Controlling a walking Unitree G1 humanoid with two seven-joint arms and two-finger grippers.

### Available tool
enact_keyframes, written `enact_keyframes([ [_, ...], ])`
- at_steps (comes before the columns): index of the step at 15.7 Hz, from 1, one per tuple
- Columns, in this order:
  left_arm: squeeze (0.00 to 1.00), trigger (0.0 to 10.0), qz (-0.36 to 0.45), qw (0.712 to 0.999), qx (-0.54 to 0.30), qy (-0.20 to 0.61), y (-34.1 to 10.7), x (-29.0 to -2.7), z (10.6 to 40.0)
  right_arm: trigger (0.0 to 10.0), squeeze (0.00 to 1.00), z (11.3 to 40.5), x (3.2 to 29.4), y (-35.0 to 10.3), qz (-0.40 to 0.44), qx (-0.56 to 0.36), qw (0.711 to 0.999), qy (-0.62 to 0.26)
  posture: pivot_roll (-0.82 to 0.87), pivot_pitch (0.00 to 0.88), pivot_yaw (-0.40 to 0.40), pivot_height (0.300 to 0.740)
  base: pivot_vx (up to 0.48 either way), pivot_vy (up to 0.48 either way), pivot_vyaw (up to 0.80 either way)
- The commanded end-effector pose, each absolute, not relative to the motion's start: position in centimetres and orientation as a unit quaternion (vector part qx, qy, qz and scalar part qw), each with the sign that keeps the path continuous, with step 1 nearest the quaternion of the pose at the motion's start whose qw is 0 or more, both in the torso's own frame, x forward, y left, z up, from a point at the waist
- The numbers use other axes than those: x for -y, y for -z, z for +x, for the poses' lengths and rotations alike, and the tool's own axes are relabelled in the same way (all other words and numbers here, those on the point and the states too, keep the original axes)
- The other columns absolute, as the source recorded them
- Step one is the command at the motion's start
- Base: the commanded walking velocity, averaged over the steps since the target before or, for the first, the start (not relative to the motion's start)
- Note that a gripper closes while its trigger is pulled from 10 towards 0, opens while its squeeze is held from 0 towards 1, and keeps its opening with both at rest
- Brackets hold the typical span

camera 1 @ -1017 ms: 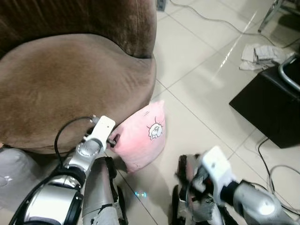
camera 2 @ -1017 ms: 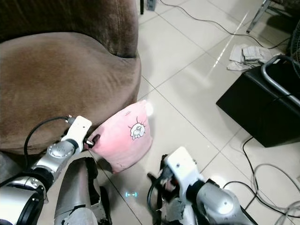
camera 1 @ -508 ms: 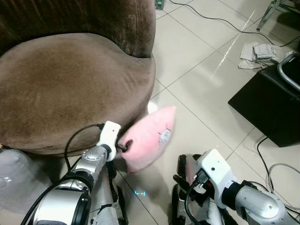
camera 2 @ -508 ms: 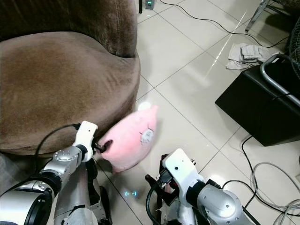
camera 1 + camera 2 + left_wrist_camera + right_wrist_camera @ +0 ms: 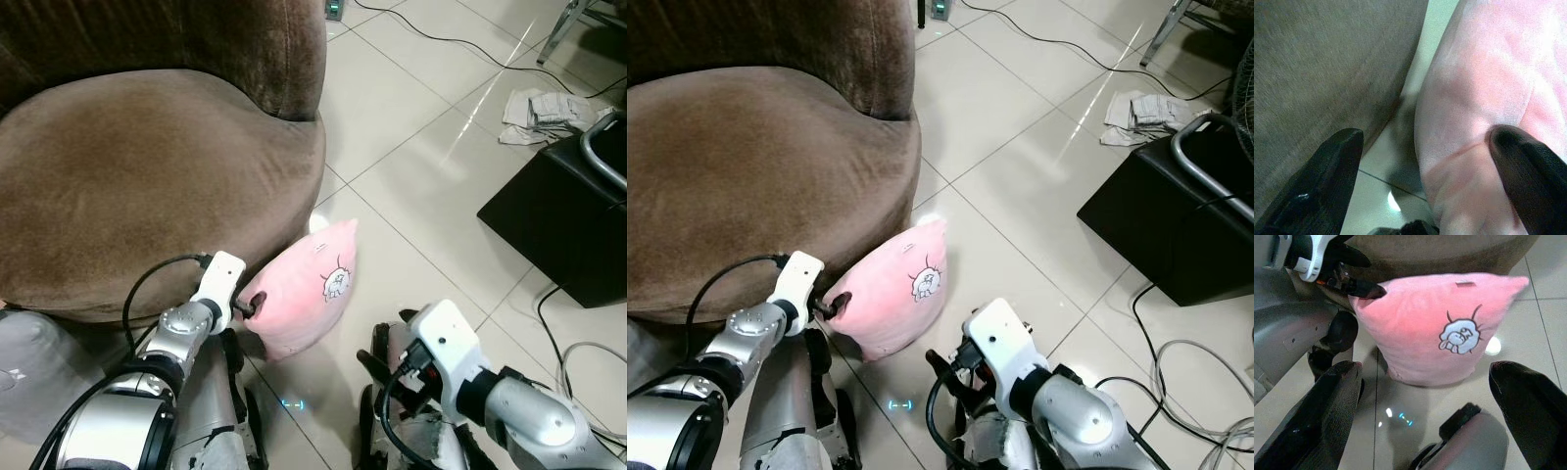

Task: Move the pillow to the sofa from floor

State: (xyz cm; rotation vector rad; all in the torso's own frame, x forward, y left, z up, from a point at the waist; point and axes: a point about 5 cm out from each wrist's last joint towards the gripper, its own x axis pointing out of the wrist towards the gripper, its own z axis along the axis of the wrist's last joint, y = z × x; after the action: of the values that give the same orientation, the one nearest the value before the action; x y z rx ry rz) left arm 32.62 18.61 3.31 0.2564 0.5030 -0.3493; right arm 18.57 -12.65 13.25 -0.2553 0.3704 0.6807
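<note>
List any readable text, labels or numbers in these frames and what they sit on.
None readable.
Pink pillow: a cartoon patch, picture only, no letters; a small sewn tag at its top edge, too small to read.
Papers on the floor: print, if any, too blurred to read.
Black box: no marking to be seen.

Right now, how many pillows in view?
1: the pink pillow stands on the floor tiles against the brown sofa, by the left gripper. Others may be hidden.
</note>
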Motion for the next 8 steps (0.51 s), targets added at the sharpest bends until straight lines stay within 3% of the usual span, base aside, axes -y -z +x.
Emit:
enact_keyframes([
  [1,1.0,10.0,0.109,0.945,-0.251,0.182,-3.22,-18.34,32.55,10.0,0.0,18.59,12.88,-12.92,-0.116,-0.194,0.918,-0.325,-0.23,0.29,-0.045,0.558,0.0,0.0,0.0],
  [8,1.0,10.0,0.078,0.939,-0.26,0.21,-2.89,-17.67,32.25,10.0,0.0,19.22,12.88,-13.4,-0.118,-0.186,0.918,-0.33,-0.23,0.284,-0.044,0.558,0.0,0.0,0.0],
])
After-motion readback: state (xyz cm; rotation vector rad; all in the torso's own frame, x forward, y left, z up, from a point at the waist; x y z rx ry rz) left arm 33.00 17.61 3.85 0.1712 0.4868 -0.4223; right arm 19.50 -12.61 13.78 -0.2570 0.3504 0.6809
